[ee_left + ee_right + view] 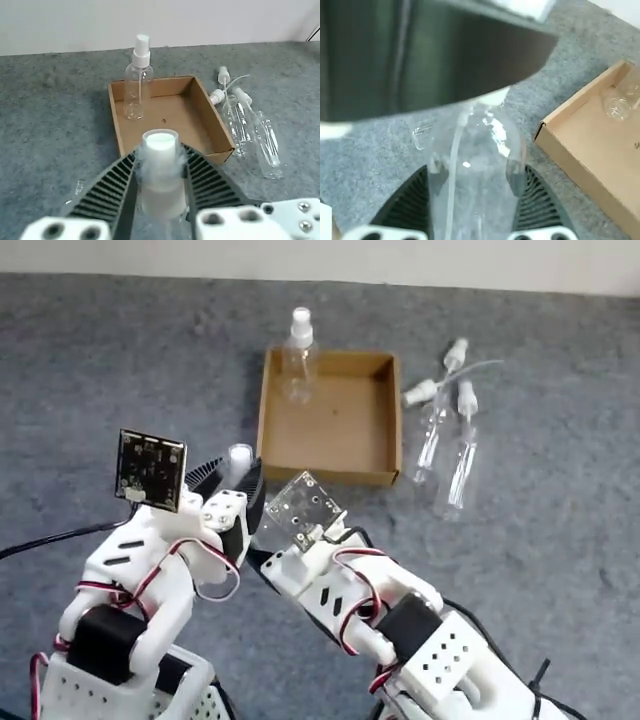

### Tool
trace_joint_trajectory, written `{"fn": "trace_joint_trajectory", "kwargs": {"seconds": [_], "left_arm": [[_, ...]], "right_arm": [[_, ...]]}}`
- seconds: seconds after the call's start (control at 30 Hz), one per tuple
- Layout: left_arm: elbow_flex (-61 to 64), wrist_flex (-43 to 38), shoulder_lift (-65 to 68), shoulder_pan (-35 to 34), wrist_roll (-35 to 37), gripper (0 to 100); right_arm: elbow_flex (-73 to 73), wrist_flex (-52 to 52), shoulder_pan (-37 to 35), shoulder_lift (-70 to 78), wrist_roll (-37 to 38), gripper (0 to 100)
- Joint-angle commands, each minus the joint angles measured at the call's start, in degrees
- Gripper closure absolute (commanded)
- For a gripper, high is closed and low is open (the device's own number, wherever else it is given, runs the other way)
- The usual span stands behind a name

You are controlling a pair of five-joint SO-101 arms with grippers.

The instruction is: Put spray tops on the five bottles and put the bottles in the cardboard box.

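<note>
Left gripper [160, 161]: jaws clamp a white spray top [160, 145], held at the neck of the clear bottle [477, 150]. The right gripper [474, 180] grips that bottle by its body, near the cardboard box [330, 472]. One capped bottle [299, 355] stands in the box's far corner. Other bottles [455, 445] and loose spray tops lie beside the box on the grey mat [120, 360].

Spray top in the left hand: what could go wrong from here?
The left hand clamps the spray top while the right hand grips the smooth clear bottle; the bottle could slip or twist. Both hands are close to the cardboard box and might nudge it.
</note>
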Motion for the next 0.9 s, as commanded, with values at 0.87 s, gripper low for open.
{"fn": "trace_joint_trajectory", "kwargs": {"seconds": [0.87], "left_arm": [[0.1,3.3,-14.5,-5.2,-7.8,83]], "right_arm": [[-18.4,-3.6,16.0,10.2,-0.6,99.5]]}}
